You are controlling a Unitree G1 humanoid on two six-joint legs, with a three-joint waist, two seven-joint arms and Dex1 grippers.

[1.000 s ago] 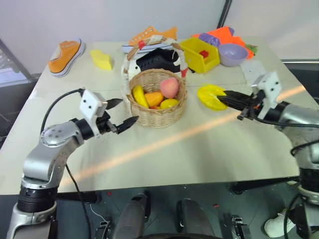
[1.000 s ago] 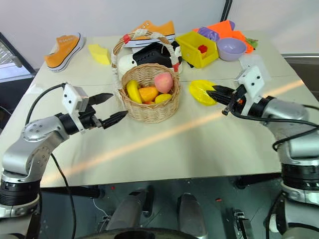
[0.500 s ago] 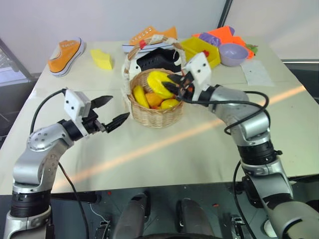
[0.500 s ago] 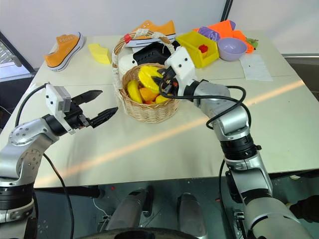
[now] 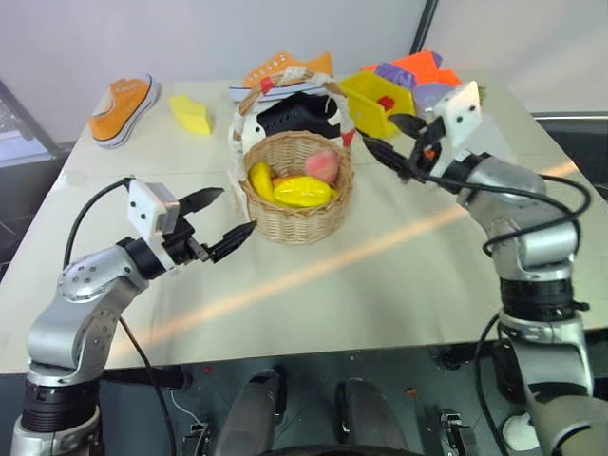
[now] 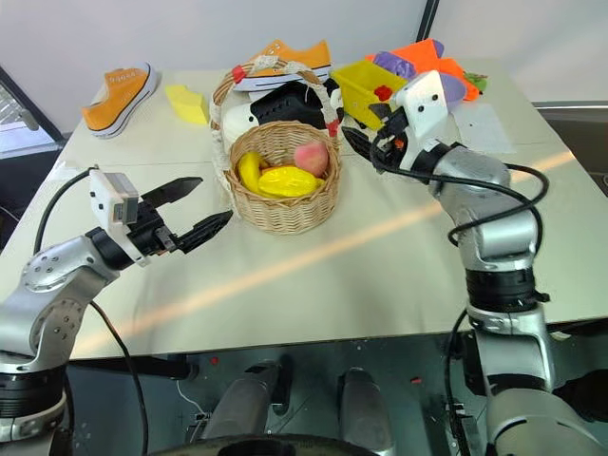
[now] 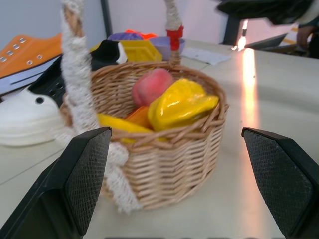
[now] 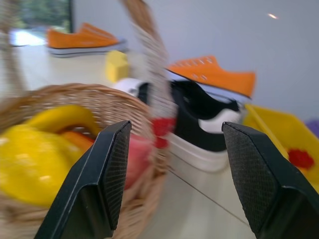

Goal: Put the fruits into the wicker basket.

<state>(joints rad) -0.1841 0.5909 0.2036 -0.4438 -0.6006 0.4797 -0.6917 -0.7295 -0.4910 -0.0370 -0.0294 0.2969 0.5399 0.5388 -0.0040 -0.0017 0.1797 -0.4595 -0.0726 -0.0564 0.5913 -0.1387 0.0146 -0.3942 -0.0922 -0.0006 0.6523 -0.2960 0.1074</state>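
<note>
Fruits sit in the basket; both grippers are empty.
The wicker basket (image 5: 296, 195) stands upright mid-table (image 5: 380, 285) with its handle arching above, so its fruits stay put. The ridged yellow fruit (image 5: 304, 191) lies on top, long axis level, tip toward the right gripper (image 5: 391, 140), which hangs beside the basket, fingers apart. The peach (image 5: 325, 164) sits behind it. The left gripper (image 5: 221, 219) waits wide open nearby.

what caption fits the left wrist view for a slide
Open left gripper faces the wicker basket holding a peach, lumpy yellow fruit and banana.
</note>
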